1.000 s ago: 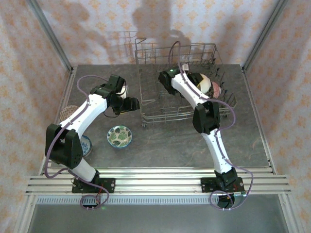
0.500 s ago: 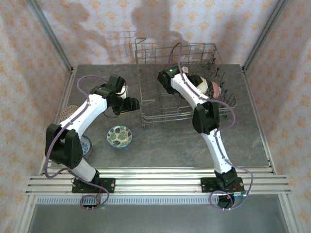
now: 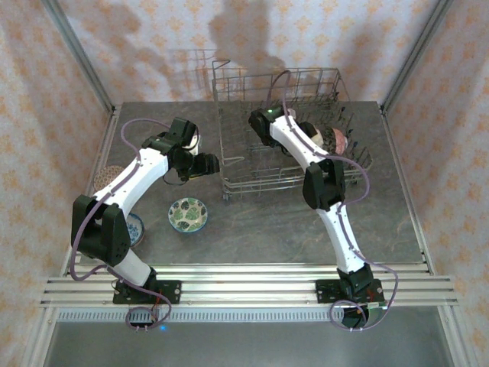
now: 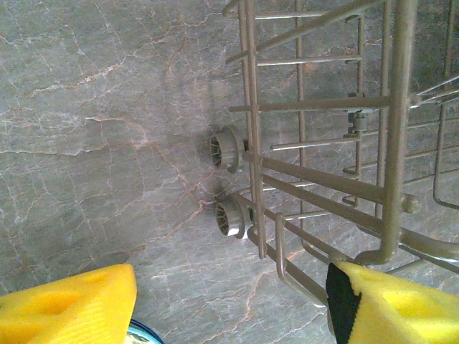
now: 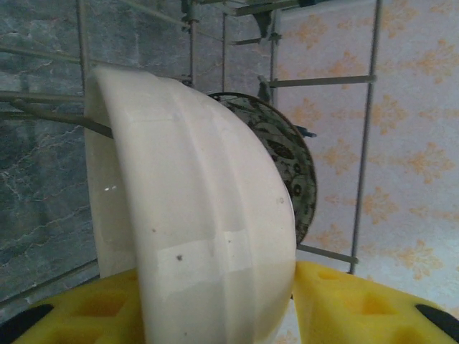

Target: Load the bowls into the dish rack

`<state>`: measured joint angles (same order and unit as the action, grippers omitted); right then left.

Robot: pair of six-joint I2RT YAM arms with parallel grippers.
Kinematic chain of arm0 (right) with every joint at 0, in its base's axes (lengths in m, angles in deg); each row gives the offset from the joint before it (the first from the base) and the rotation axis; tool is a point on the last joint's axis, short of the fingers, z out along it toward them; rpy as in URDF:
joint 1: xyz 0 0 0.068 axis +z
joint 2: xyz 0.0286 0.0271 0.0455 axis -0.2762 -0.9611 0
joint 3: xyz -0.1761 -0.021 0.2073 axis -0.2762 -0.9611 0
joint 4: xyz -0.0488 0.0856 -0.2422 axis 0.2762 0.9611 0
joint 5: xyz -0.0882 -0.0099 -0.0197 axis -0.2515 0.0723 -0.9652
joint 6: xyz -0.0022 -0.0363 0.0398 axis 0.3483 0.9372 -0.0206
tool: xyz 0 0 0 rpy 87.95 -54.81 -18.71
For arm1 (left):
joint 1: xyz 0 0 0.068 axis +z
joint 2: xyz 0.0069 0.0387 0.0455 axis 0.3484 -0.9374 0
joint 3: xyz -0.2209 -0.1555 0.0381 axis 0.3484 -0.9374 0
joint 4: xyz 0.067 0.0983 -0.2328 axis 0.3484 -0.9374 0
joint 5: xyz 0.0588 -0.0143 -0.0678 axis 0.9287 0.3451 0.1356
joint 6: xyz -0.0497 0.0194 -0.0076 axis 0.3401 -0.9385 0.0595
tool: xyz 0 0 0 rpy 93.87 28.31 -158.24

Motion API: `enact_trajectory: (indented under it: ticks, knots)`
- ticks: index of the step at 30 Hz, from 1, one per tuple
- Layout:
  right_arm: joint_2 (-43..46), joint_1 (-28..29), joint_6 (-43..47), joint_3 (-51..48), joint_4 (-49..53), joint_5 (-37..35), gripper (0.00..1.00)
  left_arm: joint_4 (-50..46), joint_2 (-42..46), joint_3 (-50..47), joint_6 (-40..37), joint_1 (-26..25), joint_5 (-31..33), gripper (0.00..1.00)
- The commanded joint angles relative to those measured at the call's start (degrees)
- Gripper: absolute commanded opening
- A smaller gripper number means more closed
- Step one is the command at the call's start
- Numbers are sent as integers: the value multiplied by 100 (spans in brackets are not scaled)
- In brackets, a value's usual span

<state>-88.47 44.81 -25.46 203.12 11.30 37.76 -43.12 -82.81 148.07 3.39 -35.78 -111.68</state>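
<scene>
A: Left side of the table point(image 3: 267, 229): brown speckled bowl point(image 3: 107, 176) and blue bowl point(image 3: 135, 228), both half under the left arm point(image 3: 134, 180). Green floral bowl point(image 3: 188, 215) in the open. None of the three is loaded.
B: Left gripper point(image 4: 233, 294)?
A: Hovers just beside the left corner of the dish rack point(image 4: 396, 129), fingers wide apart, nothing between them. A blue sliver at the lower edge of its wrist view is cut off, so I can't name it.
B: The right one?
A: Right gripper point(image 5: 215, 276) is inside the rack. Cream bowl point(image 5: 208, 186) stands on edge between its pads, against a wire, with a dark floral bowl point(image 5: 290, 165) just behind. Pads are close on both sides. Gripping or merely flanking, I cannot tell.
B: Step?
A: Seating the cream bowl, I judge. Next: get the pads clear and lift out without nudging the neighbour. Then the table bowls.
B: Hidden?
A: From above, the right arm point(image 3: 325, 187) covers that gripper. A pinkish-red bowl point(image 3: 338, 140) shows beyond it. Which tine row holds the cream bowl is unclear.
</scene>
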Motion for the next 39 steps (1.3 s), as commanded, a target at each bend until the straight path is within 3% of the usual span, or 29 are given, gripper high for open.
enact_trajectory:
  ticks: [1,11,25,31,39]
  knots:
    - [251,-116,137,-175,-71,200,51,-130,16,55,-13,-16,3,72]
    - [946,-201,409,-659,-562,880,76,-397,92,337,-30,-15,233,73]
    - [2291,-32,617,-1474,-1327,2070,90,-1207,1082,297,-166,347,1144,77]
    - [2912,282,433,-1860,-1452,2233,95,-1843,1820,-477,318,543,1874,77]
    - [3960,839,-34,-2797,-1555,2316,95,-1794,3167,-2124,1219,539,1863,77]
